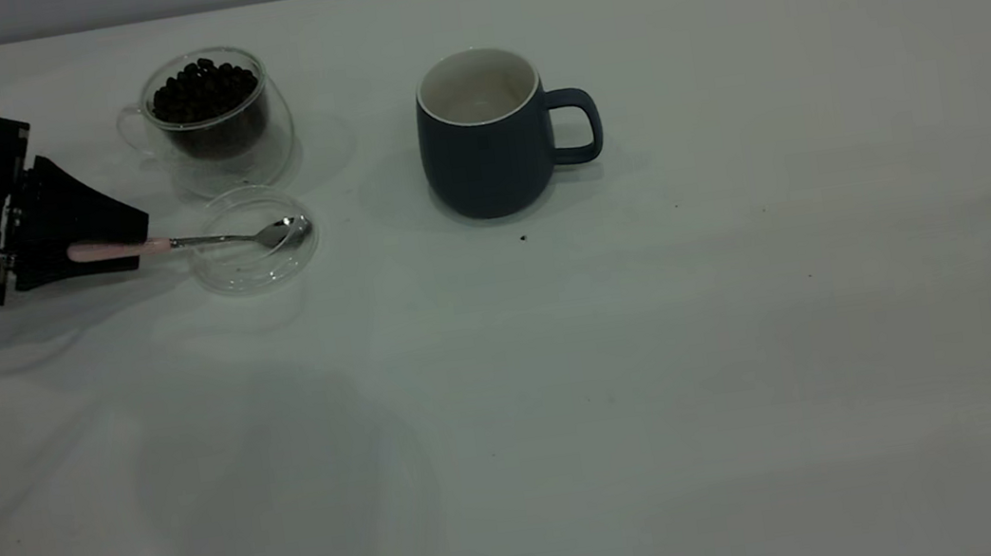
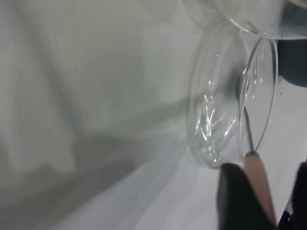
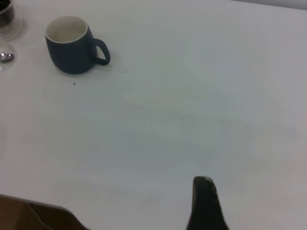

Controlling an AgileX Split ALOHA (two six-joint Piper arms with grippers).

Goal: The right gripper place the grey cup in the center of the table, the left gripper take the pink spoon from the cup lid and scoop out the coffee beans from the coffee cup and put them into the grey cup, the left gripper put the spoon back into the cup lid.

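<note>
1. Black and wedge-shaped, the left gripper (image 1: 84, 241) sits low at about 9 o'clock on the table (image 1: 661, 371), and its fingers are opening around the pink handle of the pink spoon (image 1: 194, 241). The outer end of the handle is not covered by the fingers.
2. In the left wrist view the left gripper (image 2: 261, 196) is cut off at the frame edge; only two dark fingertips (image 2: 235, 196) and part of the pink spoon (image 2: 256, 177) handle show.
3. The metal bowl of the spoon lies over the cup lid (image 1: 253, 241), toward its 3 o'clock rim. I cannot tell if the bowl touches the glass.
4. The cup lid (image 2: 216, 120) is clear, so its outline is hard to follow in the wrist view.
5. The coffee cup (image 1: 211, 119) stands just beside the lid, at the lid's 12 o'clock, and holds a heap of coffee beans (image 1: 203, 89).
6. The grey cup (image 1: 486, 136) stands upright at the lid's 2 o'clock, well apart, with its handle toward 3 o'clock. Its white inside looks empty.
7. Of the right gripper only one dark fingertip (image 3: 204, 203) shows, in its own wrist view; how far it is open I cannot tell. The grey cup (image 3: 72, 45) is far from it.
</note>
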